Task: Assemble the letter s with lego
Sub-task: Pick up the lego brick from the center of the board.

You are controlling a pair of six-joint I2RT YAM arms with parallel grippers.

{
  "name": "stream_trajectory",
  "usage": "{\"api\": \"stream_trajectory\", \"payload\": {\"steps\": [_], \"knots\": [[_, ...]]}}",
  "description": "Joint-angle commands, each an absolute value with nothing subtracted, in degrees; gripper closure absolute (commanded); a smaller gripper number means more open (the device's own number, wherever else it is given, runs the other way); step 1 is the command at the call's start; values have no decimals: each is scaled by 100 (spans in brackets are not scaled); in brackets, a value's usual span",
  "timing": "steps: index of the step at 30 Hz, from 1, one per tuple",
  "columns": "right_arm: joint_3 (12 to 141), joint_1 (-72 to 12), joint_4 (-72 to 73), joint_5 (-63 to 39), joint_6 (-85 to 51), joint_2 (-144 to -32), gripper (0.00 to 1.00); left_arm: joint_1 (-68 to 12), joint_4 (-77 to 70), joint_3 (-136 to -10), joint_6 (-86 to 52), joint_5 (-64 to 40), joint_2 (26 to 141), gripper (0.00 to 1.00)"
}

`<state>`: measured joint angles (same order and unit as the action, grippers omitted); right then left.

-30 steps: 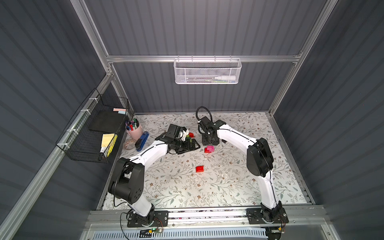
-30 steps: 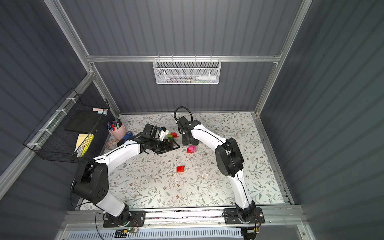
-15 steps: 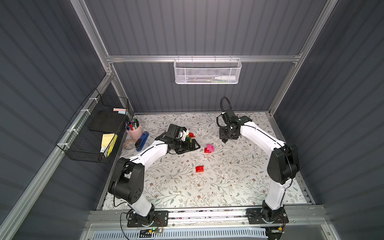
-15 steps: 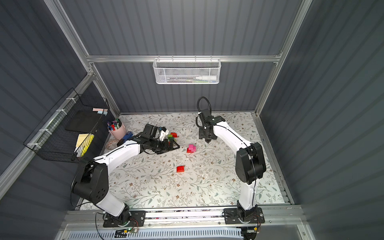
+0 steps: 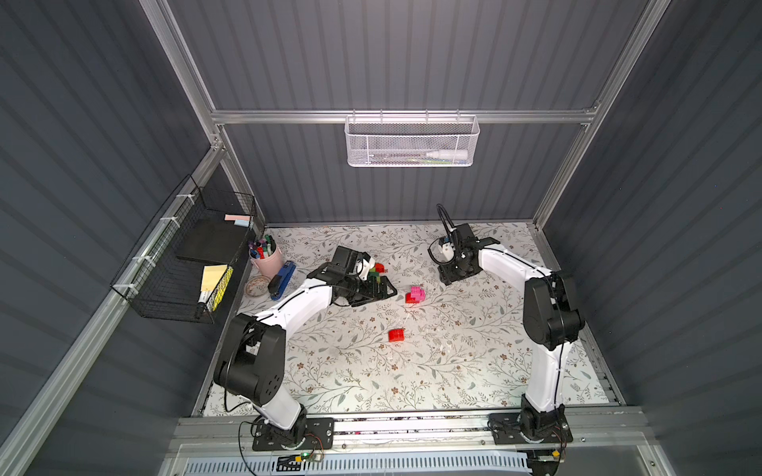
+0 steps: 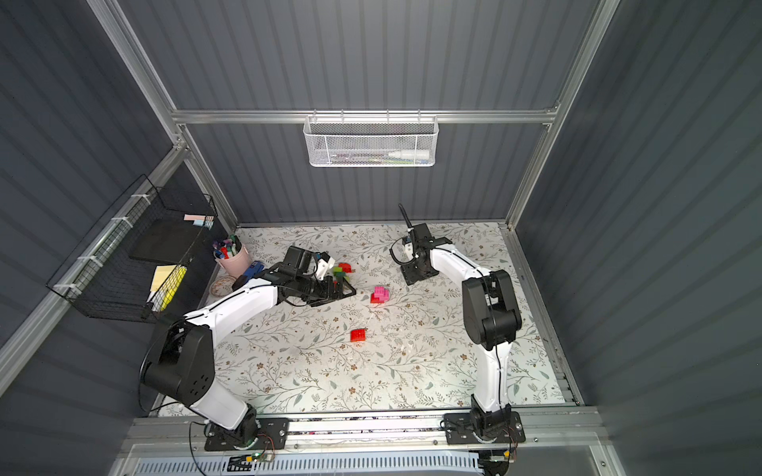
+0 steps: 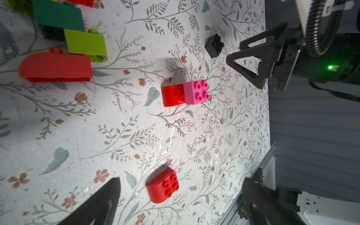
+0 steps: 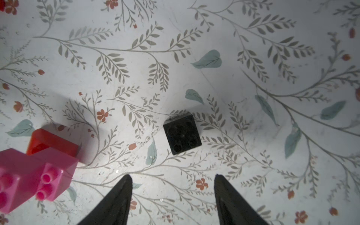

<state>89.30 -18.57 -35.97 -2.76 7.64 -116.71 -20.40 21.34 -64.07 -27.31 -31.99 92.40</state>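
A: Any writing you can read?

B: None legible. The yellow paper (image 5: 212, 277) and the pastel sticky notes (image 5: 238, 219) in the black wire basket (image 5: 173, 296) are too small to make out. A black pad (image 5: 208, 243) lies in there too.

A: Other containers?

B: A white mesh basket (image 5: 363, 140) hangs on the back wall with a white marker-like tube (image 5: 447, 155) lying in it. A pink cup (image 5: 268, 263) stuffed with markers (image 5: 260, 247) stands at the edge of the floral surface (image 5: 453, 371), beside a small dish (image 5: 255, 286) and a blue stapler (image 5: 282, 278).

A: And the lego?

B: All on the surface. A dark green brick (image 7: 58, 17), a lime green brick (image 7: 85, 44) and a long red brick (image 7: 56, 66) sit bunched together just beside the left gripper (image 5: 385, 287), whose jaws are spread wide and empty. Mid-surface, a pink brick (image 7: 195, 92) touches a red brick (image 7: 173, 96); whether they are clicked together I cannot tell. A lone red brick (image 5: 396, 334) with a rounded side lies nearer the arm bases, well apart.

A: What do the wrist cameras add?

B: The black brick (image 8: 182, 134). In both top views I cannot pick it out under the right arm. The right wrist view shows it studs up, just ahead of the right gripper (image 8: 171, 176), jaws parted, nothing between them. The left wrist view catches it too, near that gripper.
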Motion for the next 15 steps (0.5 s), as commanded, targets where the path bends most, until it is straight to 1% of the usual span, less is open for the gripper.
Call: {"api": "stream_trajectory", "payload": {"steps": [1, 9, 13, 15], "knots": [[9167, -1794, -3438, -594, 1532, -11888, 31, -1995, 2282, -6469, -2574, -3200, 9001, 1], [9637, -1714, -3524, -253, 1824, -12466, 38, -1995, 2319, -6525, -2558, -3208, 9098, 1], [9798, -1713, -3564, -325, 1954, -12676, 44, -1995, 2331, -6557, -2540, -3211, 9131, 1], [9864, -1716, -3584, -298, 1977, -12750, 49, -1995, 2333, -6573, -2558, -3221, 9145, 0]]}}
